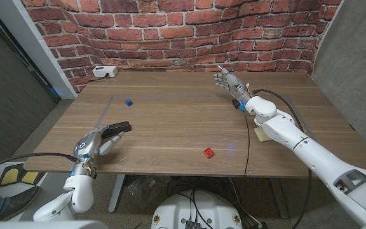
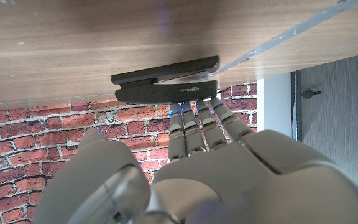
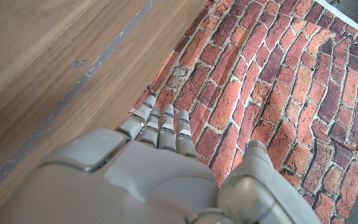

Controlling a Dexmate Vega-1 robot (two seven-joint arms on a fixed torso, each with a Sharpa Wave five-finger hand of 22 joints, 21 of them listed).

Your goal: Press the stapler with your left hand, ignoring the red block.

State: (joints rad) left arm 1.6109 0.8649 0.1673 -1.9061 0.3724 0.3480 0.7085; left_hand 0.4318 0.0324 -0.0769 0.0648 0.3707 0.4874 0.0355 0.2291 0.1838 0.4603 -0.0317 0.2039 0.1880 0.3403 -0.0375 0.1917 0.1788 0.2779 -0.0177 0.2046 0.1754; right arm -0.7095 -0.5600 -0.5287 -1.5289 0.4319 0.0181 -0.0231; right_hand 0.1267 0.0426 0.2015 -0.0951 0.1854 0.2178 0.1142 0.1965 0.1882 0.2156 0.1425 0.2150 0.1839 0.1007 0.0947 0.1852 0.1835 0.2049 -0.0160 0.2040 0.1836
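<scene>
I see the long wooden table (image 1: 183, 127) against a red brick wall (image 1: 183, 32). My right hand (image 1: 226, 81) is raised over the far right of the table, fingers straight and together, holding nothing. My left hand (image 1: 94, 143) sits at the near left edge, fingers extended, tips at the black flat stapler (image 1: 118, 128), holding nothing. Small red block (image 1: 208, 152) lies near the front middle, well apart from the stapler. Tiny blue block (image 1: 128, 101) is farther back.

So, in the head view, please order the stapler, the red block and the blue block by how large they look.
1. stapler, clearly largest.
2. red block.
3. blue block, smallest; it lies farther from the camera, so the true order of the blocks is unsure.
</scene>
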